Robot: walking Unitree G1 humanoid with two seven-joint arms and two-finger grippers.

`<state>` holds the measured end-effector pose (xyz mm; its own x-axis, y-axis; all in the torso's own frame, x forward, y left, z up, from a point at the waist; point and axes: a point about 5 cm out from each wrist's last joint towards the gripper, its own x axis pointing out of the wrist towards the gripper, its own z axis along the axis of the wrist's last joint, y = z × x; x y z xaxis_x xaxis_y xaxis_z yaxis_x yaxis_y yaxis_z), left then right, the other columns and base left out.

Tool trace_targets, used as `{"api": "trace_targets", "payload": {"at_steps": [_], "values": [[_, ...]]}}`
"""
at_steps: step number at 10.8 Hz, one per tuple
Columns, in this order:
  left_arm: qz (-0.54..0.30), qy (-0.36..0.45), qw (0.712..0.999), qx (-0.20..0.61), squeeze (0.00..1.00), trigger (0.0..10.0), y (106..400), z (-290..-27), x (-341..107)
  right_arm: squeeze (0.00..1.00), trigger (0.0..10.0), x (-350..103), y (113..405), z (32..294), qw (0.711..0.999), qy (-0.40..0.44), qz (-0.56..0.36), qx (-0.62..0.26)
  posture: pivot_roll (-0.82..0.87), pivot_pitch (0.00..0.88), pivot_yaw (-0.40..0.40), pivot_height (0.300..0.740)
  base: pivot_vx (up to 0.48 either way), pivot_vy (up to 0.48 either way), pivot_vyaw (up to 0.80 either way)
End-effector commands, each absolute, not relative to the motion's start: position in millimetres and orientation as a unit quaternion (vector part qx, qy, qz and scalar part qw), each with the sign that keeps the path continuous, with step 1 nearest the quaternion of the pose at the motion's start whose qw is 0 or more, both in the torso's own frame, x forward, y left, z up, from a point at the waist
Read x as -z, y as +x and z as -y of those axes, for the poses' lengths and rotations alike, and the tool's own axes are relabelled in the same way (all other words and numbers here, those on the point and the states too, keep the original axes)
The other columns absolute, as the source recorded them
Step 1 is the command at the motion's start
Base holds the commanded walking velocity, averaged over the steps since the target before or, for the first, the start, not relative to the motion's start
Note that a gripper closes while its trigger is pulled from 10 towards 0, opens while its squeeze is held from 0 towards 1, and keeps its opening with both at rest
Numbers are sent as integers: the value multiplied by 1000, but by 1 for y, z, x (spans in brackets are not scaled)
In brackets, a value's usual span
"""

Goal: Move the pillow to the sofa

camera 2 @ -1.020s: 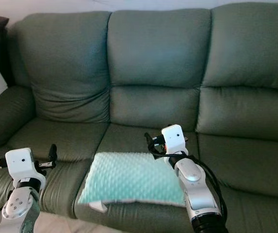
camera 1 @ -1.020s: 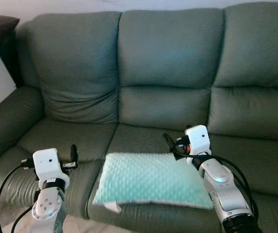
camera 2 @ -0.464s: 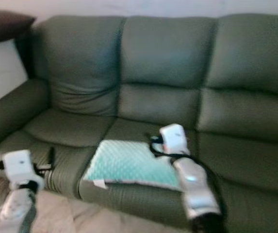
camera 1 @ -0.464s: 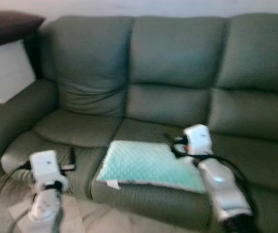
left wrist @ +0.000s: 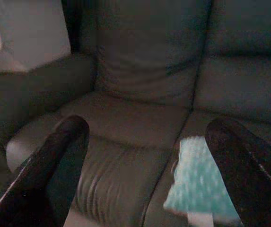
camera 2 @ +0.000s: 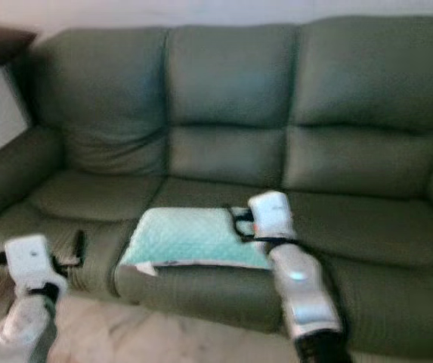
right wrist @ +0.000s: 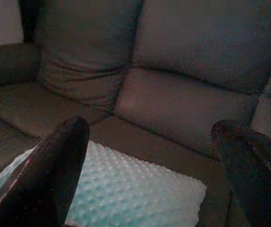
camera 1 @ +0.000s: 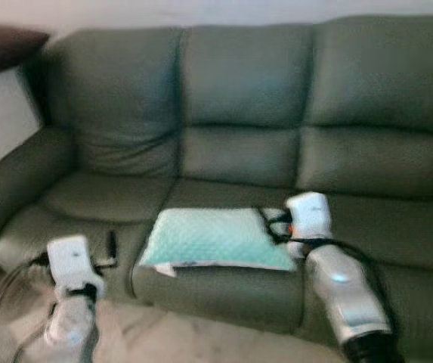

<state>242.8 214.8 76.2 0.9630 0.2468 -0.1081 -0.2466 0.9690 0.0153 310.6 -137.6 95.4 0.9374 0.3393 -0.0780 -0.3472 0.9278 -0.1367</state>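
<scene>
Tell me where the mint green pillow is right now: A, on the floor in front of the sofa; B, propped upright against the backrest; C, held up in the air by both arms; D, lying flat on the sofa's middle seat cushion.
D: the pillow lies flat on the middle seat of the sofa, near its front edge, with the right end effector open beside it.

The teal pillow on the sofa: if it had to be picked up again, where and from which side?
Judging by its pose, grip the pillow's front edge, which lies flat along the front of the middle seat of the sofa, coming in from the open front side.
</scene>
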Motion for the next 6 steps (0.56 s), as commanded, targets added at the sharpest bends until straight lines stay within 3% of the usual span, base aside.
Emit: {"api": "trace_targets", "payload": {"at_steps": [1, 6], "values": [[-58, -2, 990, -128, 0, 10000, 242, -216, -75, 0, 10000, -101, 314, 138, 981, -79, -18, -175, -225, 0, 87, 740, 0, 0, 0], [-63, -11, 988, -138, 0, 10000, 244, -216, -75, 0, 10000, -102, 319, 136, 979, -91, -15, -182, -223, 0, 81, 740, 0, 0, 800]]}}
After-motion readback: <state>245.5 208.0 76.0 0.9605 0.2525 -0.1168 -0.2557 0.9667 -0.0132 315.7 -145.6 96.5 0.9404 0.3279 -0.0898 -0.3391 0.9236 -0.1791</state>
